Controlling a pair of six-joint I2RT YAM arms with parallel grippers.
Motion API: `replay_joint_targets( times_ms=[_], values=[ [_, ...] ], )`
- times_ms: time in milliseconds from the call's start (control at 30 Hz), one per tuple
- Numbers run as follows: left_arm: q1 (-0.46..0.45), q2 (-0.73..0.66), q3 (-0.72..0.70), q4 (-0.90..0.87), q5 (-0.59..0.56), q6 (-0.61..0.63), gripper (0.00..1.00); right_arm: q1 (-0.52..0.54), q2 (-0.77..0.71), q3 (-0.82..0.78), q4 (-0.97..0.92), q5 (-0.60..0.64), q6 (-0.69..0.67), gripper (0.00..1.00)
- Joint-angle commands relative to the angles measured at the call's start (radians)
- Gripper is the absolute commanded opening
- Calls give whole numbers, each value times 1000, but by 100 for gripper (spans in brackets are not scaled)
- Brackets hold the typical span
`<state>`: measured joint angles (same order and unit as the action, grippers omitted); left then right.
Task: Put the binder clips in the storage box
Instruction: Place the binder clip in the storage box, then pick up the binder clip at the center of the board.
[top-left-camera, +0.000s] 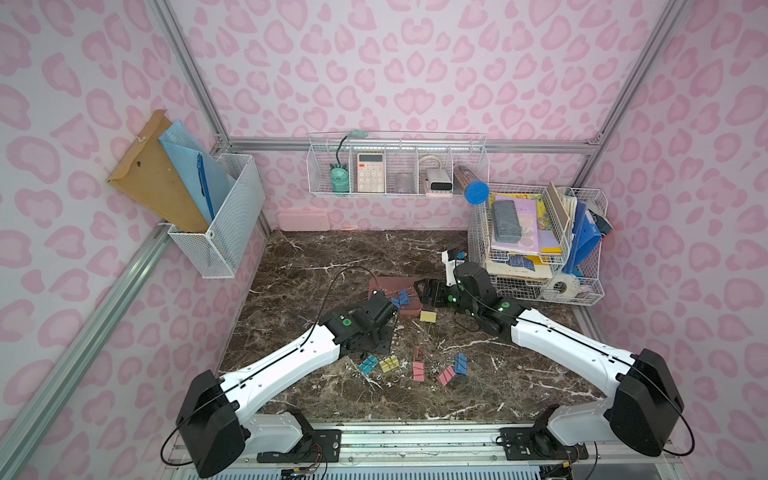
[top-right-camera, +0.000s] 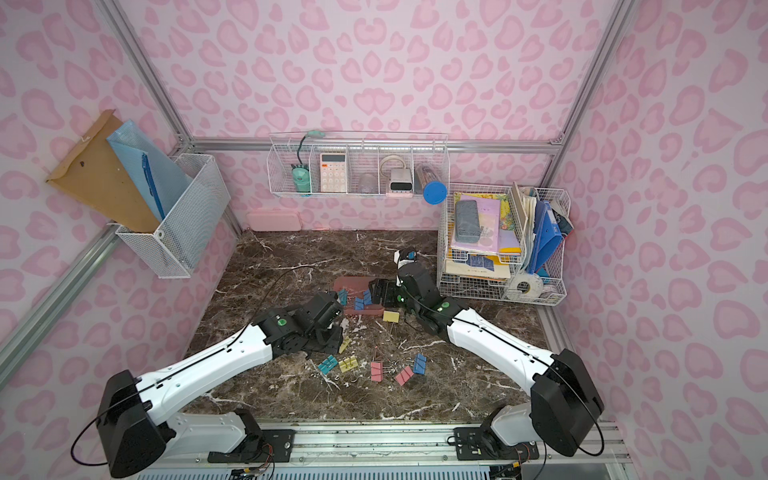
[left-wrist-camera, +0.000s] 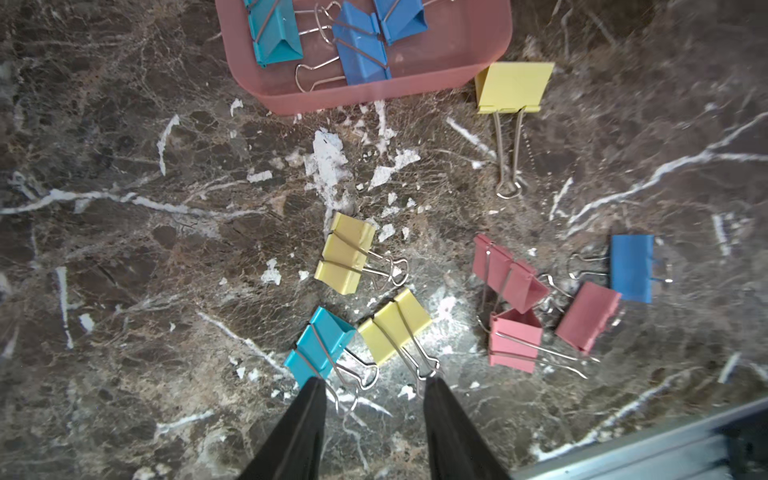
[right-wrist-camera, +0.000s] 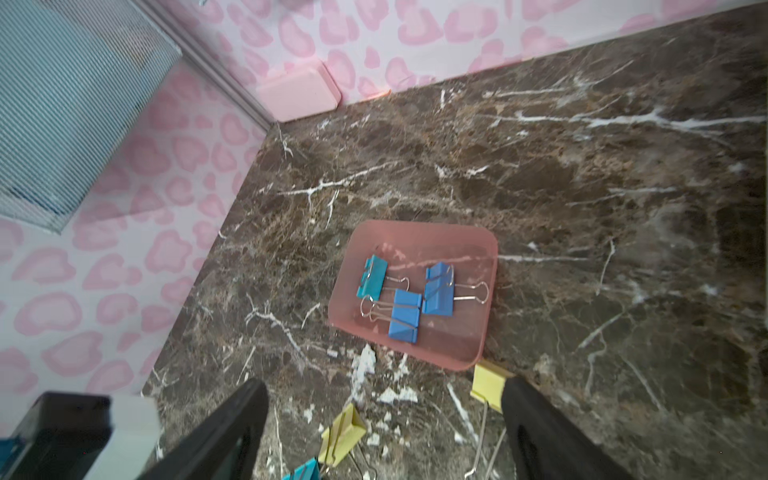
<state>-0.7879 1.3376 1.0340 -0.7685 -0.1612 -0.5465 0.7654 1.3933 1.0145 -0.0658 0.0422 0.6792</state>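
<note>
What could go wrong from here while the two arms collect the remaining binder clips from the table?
The left gripper is still well above the wire handles of both the teal clip and the neighbouring yellow clip; closing down there might catch both. The open right gripper hangs near the storage box and the lone yellow clip; descending could knock either. The pink clips lie with handles crossed, so one may drag another.

Calculator (top-left-camera: 370, 171), tape roll (top-left-camera: 562, 286), pink case (top-left-camera: 303, 220).

Three binder clips (right-wrist-camera: 405, 316) (one teal, two blue) lie in the storage box (right-wrist-camera: 419, 245), well in from the tabletop's (right-wrist-camera: 582, 166) edges. The right gripper's (right-wrist-camera: 384, 386) jaws stand wide apart. A yellow clip (right-wrist-camera: 488, 384) lies just outside the box's corner.
</note>
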Motion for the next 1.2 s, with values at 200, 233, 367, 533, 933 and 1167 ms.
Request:
replay_joint_targets(
  times_ms=[200, 233, 367, 533, 933, 1167],
  values=[
    [-8, 247, 88, 26, -94, 77, 41, 57, -8, -13, -83, 45, 22, 91],
    [-9, 262, 87, 39, -87, 77, 41, 58, -10, -16, -83, 50, 22, 91],
    [-8, 313, 81, 77, -92, 80, 40, 58, -13, -30, -85, 59, 26, 91],
    [-8, 370, 86, 102, -80, 79, 38, 58, -11, -34, -98, 61, 26, 91],
    [-8, 382, 87, 92, -122, 74, 5, 55, -50, -57, -92, 111, 52, 91],
    [-8, 355, 148, 12, -222, 77, 0, 48, -99, -72, -111, 174, 79, 90]
  ],
)
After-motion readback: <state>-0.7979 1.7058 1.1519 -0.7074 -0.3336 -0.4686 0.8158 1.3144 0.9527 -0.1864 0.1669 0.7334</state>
